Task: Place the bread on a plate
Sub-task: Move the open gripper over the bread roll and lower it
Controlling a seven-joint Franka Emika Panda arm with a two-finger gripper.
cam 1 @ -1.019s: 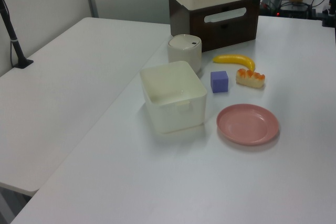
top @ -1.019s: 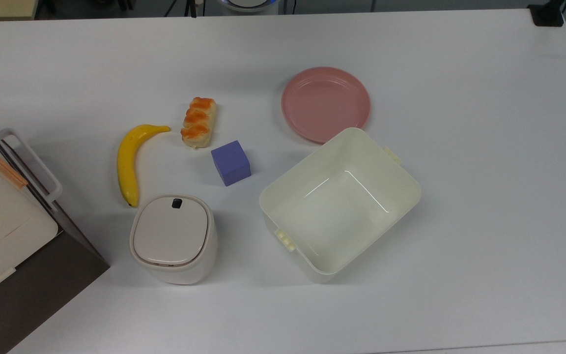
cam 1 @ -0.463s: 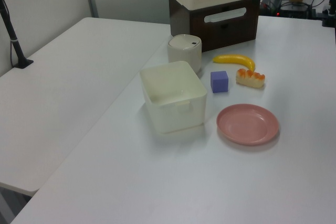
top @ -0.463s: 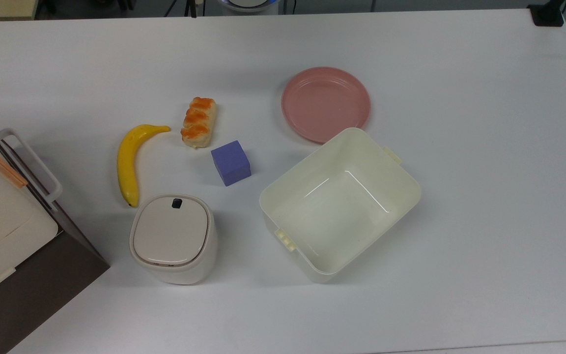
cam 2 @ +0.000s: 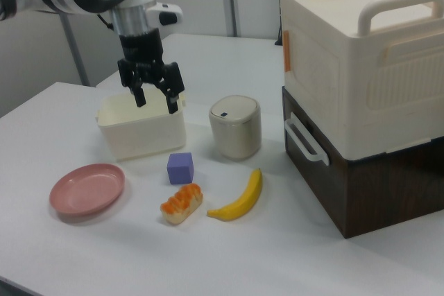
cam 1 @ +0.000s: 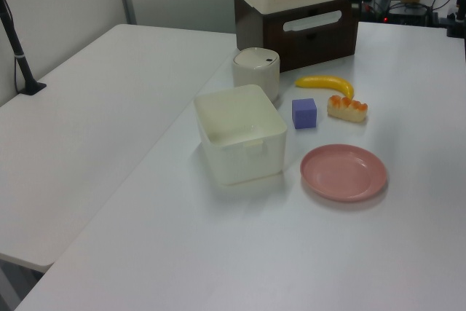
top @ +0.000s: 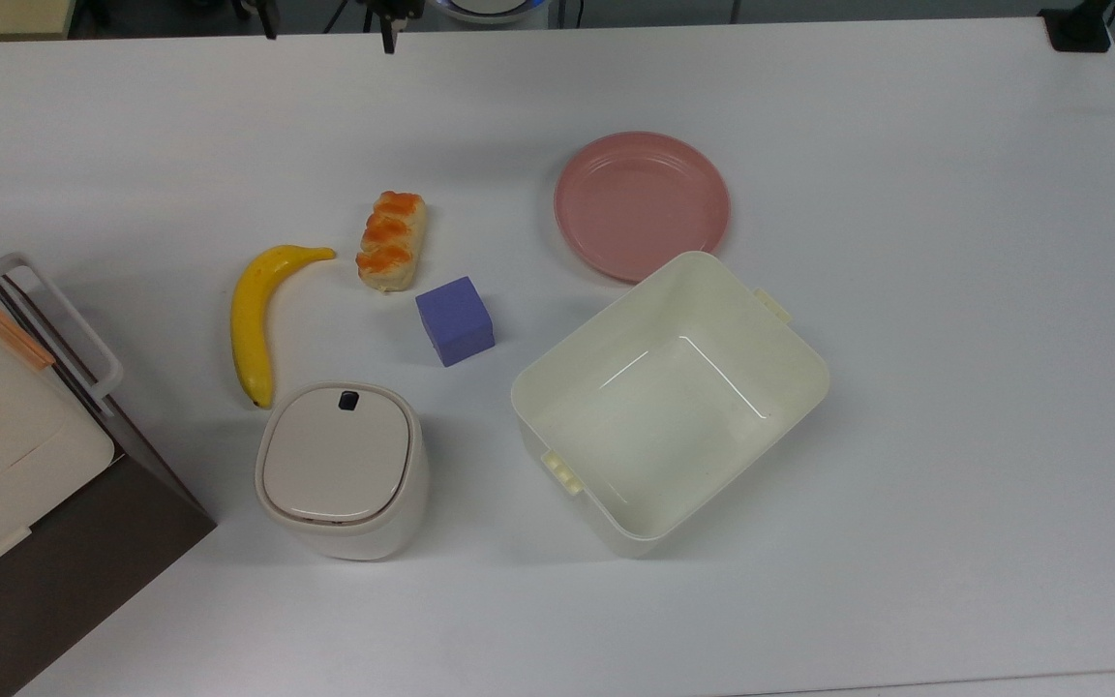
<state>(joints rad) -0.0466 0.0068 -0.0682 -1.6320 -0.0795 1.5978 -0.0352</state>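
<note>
Bread: oblong pull-apart loaf, flat on the worktop, untouched; landmark for all entries below
Plate: pink, round, bare; well apart from the bread toward the top view's right, with clear worktop between
Banana: near the bread on the top view's left, tip pointing toward it, not touching
Purple cube: just beside the bread's lower end in the top view, a small gap between
Cream tub: beyond the cube from the bread, its rim close against the plate
Gripper: raised well above the bread in the right view, fingers spread wide, holding nothing
Handling: judged light and soft, likely to dent under hard squeeze; glazed top may be slick
Hold point: judged best across the narrow width at mid-length, on the pale sides
Surface: white, smooth, level
Room: stacked cream and brown boxes past the banana from the bread; lidded bin near them
</note>
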